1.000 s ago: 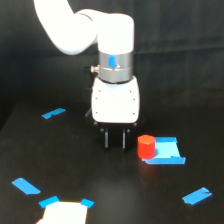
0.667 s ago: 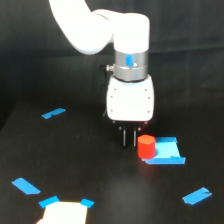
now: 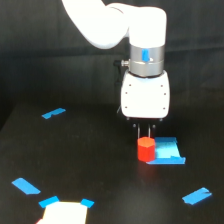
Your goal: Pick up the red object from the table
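Observation:
The red object (image 3: pixel 146 149) is a small red-orange stubby block standing on the black table (image 3: pixel 90 160), touching the left edge of a flat blue square piece (image 3: pixel 168 151). My gripper (image 3: pixel 144 132) hangs from the white arm just behind the red object, pointing down. Its two thin dark fingers (image 3: pixel 139 131) stand apart with a visible gap, their tips hidden behind the block's top. Nothing is held between them.
Bits of blue tape lie on the table at the exterior view's left (image 3: pixel 53 113), lower left (image 3: pixel 26 186) and lower right (image 3: pixel 196 196). A white sheet (image 3: pixel 64 214) with blue taped corners sits at the bottom edge.
The arm has moved toward the exterior view's right, from beside the red object to just behind it. The red object has shifted slightly toward the camera; the blue piece has not moved.

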